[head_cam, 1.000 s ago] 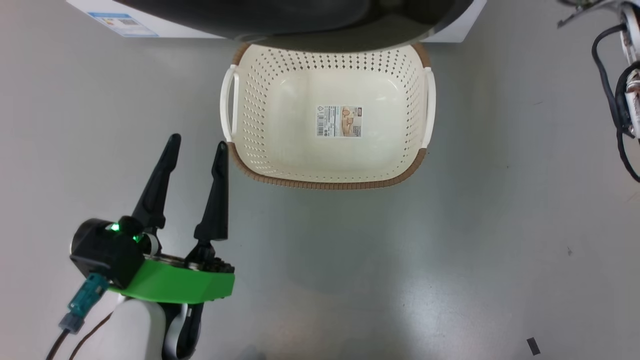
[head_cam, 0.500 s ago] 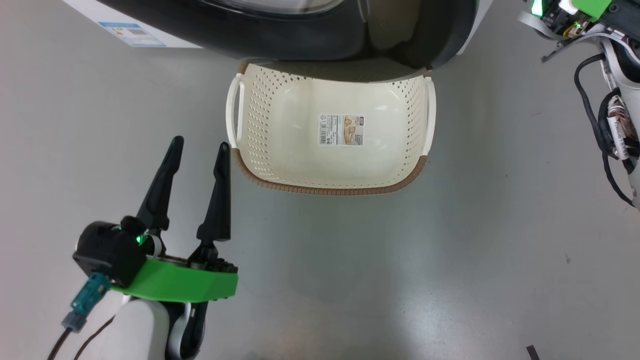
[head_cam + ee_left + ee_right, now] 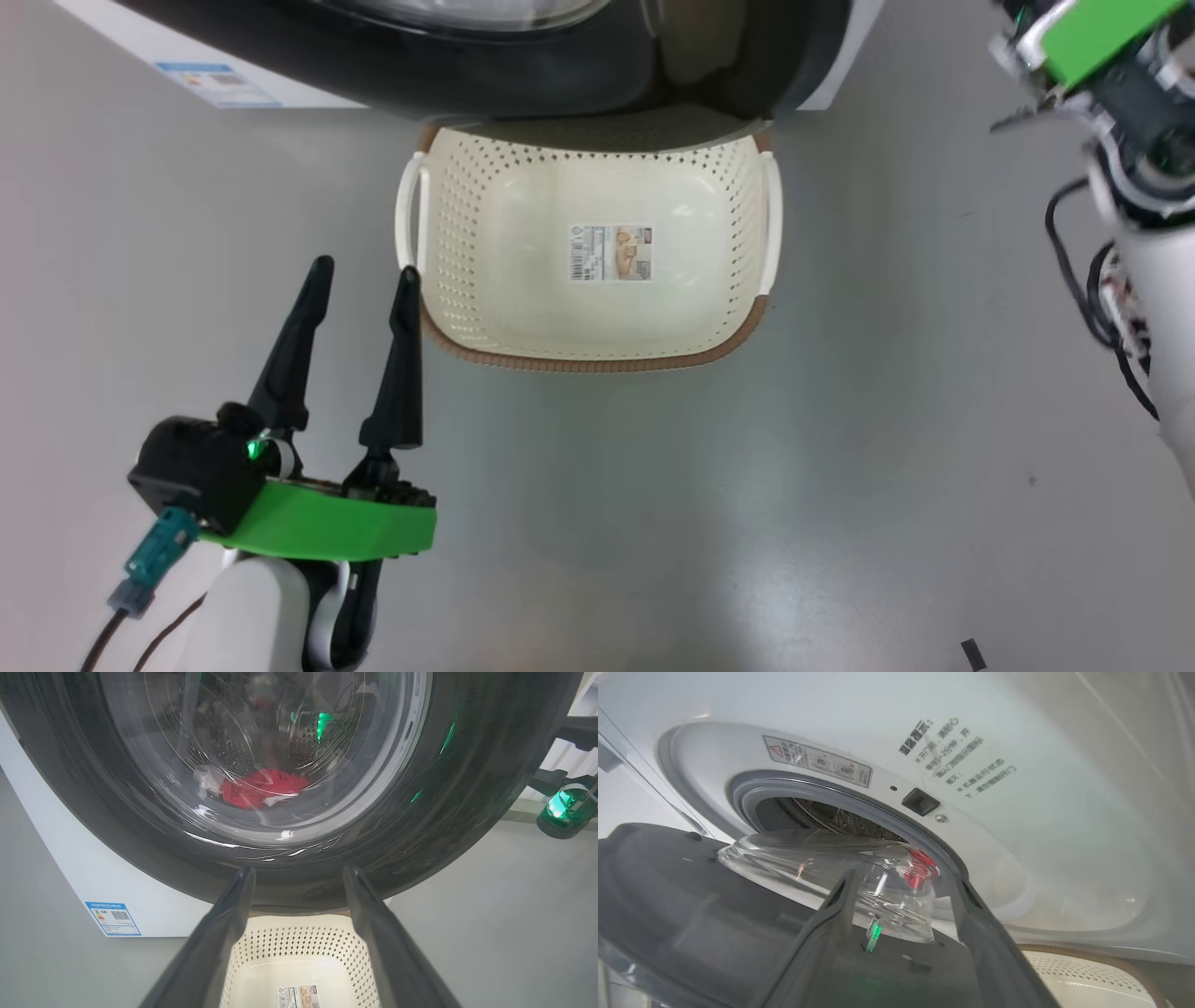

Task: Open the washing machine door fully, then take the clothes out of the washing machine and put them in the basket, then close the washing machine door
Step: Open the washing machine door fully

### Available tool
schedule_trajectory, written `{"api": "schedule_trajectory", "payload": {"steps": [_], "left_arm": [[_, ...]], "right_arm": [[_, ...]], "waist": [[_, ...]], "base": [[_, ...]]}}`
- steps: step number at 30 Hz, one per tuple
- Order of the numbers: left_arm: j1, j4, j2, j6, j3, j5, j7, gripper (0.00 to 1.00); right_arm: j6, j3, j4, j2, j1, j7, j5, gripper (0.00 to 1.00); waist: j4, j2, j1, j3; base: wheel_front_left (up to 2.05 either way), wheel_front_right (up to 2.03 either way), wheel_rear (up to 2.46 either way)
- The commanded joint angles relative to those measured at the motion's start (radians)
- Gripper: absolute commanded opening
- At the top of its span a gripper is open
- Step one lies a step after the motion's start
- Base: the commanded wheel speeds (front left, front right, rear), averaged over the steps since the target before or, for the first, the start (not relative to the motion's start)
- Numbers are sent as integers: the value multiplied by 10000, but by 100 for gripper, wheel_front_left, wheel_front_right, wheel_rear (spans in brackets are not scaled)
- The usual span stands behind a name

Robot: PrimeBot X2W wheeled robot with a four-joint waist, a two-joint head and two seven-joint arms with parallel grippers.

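The washing machine door point(image 3: 448, 79) standing ajar, clothes point(image 3: 257, 788) inside

The left gripper point(image 3: 365, 271) is hovering just left of the basket's point(image 3: 579, 359) near corner, fingers spread, empty. The cream perforated basket is sitting with its far edge under the door's glossy black rim. Far right, the right gripper point(image 3: 904, 877), fingers apart, empty, is facing the door's bulging glass. Red-and-white clothes are lying inside the white washing machine point(image 3: 1017, 742)

left gripper point(image 3: 365, 268) with long black tapered fingers point(image 3: 291, 350), bright green wrist plate point(image 3: 327, 534), black camera block point(image 3: 196, 471), teal plug point(image 3: 154, 553), white forearm point(image 3: 247, 607); right wrist point(image 3: 1092, 37) blurry, seemingly same green
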Motion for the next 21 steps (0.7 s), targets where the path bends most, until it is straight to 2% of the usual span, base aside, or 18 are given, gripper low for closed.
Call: {"api": "schedule_trajectory", "payload": {"steps": [1,3,4,9,15,18,21], "left_arm": [[11,-153,233,17,413,3,-120,100],[19,-113,233,1,472,38,-120,100],[19,-113,233,1,472,38,-120,100],[78,-18,233,-52,600,129,-120,100],[189,71,233,-94,734,216,-120,100],[243,90,233,-104,794,246,-120,100],[290,62,233,-109,844,267,-120,100]], "right_arm": [[77,310,-373,-56,410,-578,-520,100],[77,723,-410,-265,660,-1396,-1118,100],[77,723,-410,-265,660,-1396,-1118,100],[77,1963,-404,-794,1129,-3394,-2359,100],[77,3136,291,-1349,1403,-5519,-4056,100],[77,2962,793,-1333,1490,-5838,-5252,100],[77,1553,547,-973,1853,-5863,-6834,100]], "waist": [[-175,0,0,-139],[-295,0,0,-216],[-295,0,0,-216],[-585,0,0,-424],[-881,0,0,-667],[-989,0,0,-757],[-1071,0,0,-812]], "base": [[0,0,0],[0,0,0],[0,0,0],[0,0,0],[0,0,0],[0,0,0],[0,0,0]]}}
